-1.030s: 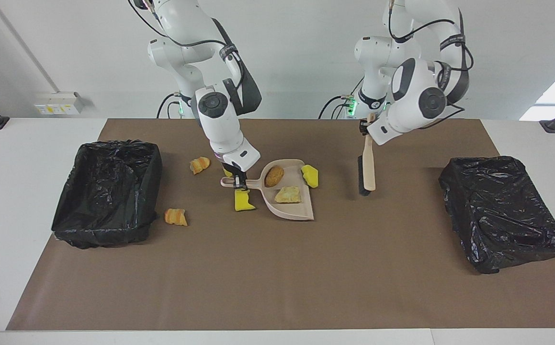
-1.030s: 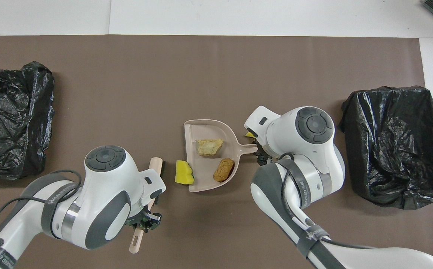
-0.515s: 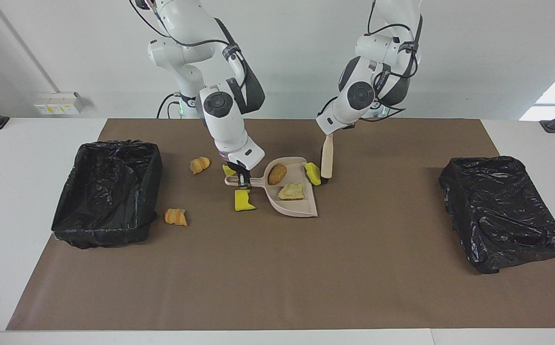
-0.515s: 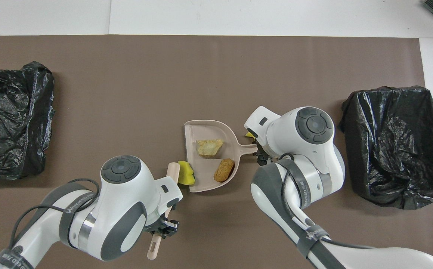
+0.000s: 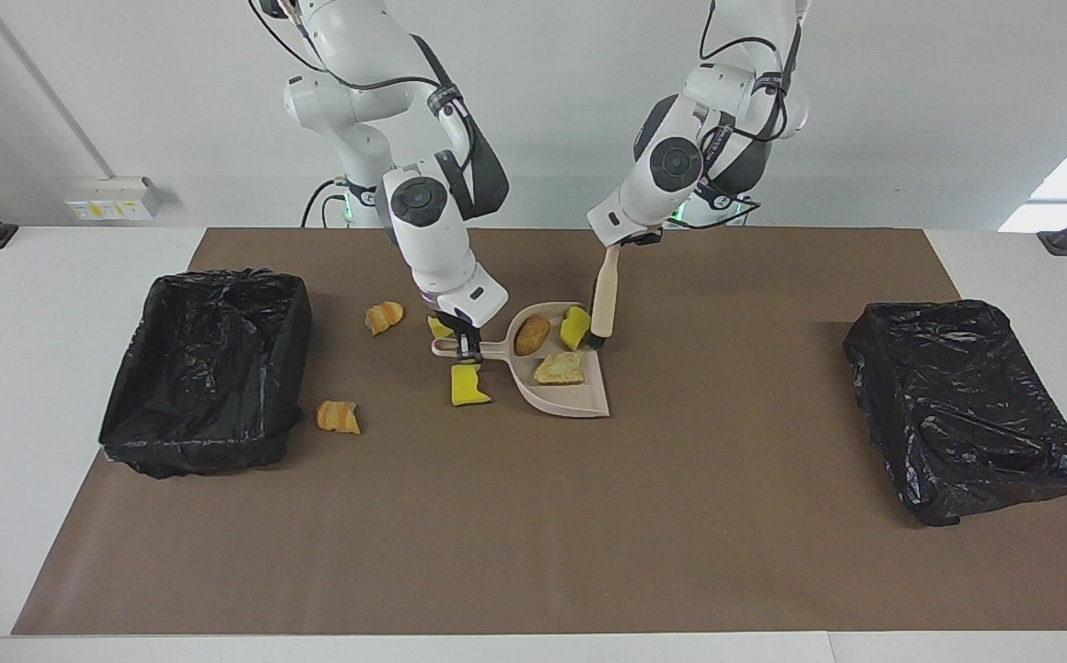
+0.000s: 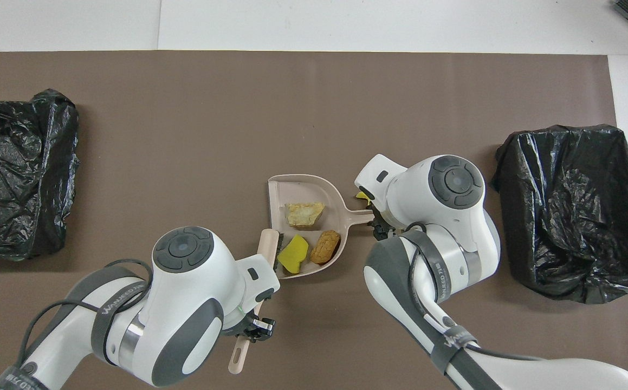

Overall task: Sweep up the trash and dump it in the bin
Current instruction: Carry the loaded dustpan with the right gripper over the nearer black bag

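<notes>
Facing view, landmark: the dustpan (image 5: 559, 373) lies flat on the brown mat (image 5: 533, 552), mouth toward the left arm's end of the table.
Right gripper (image 5: 467, 348): pinched tight on the dustpan's handle, bracing the pan on the mat.
Left gripper (image 5: 623, 241): clamped on the brush (image 5: 603, 296) handle, with the bristles down at the dustpan's mouth.
What just changed: a second ago the brush stood well apart from the dustpan and a yellow sponge piece (image 5: 574, 327) lay just outside the mouth; now the brush has swept in and that piece sits inside the pan.
In the dustpan: sponge piece, brown bread lump (image 5: 530, 334) and pale bread chunk (image 5: 558, 368): three pieces.
Still on the mat: a sponge piece (image 5: 468, 384) just beside the dustpan's handle, another (image 5: 439, 326) close to the right gripper and partly hidden, a croissant piece (image 5: 383, 317) and a second (image 5: 338, 416) between the dustpan and the bin.
Bins: one black-lined bin (image 5: 206, 368) beyond the dustpan's handle end, another (image 5: 966, 405) well apart from its mouth.
Meaning for the task: my read is that the sweep is partway done; four pieces remain on the handle side, so the pan probably must be turned or emptied first.
</notes>
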You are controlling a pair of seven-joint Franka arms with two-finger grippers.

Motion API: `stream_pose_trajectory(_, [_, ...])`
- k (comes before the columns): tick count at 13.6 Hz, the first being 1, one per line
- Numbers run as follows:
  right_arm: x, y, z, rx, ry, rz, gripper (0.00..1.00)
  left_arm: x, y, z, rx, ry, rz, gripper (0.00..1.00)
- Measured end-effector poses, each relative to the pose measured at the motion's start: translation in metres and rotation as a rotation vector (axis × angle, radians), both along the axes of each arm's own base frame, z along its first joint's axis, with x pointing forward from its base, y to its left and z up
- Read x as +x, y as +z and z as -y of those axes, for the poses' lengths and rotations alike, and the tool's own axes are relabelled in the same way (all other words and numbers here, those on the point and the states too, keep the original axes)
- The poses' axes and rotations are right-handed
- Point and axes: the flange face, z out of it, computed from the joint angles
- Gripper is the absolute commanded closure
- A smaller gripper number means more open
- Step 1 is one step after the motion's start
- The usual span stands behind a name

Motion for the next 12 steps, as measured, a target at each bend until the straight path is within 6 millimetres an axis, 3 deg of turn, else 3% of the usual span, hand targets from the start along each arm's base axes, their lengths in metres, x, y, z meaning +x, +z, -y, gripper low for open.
stream_pose_trajectory(5, [0.0,0.0,0.001,0.0,-0.002,0.0,1.0,0.007,0.004,-0.013,0.009,0.023,-0.031,1.0])
stream_pose_trajectory(9, [0.002,0.0,0.004,0.0,-0.007,0.001,1.0,0.048,0.03,-0.057,-0.015,0.13,0.005,1.0])
stream_pose_trajectory(12, [0.009,0.011,0.013,0.003,-0.025,0.008,1.0,0.056,0.039,-0.067,-0.009,0.142,0.025,1.0])
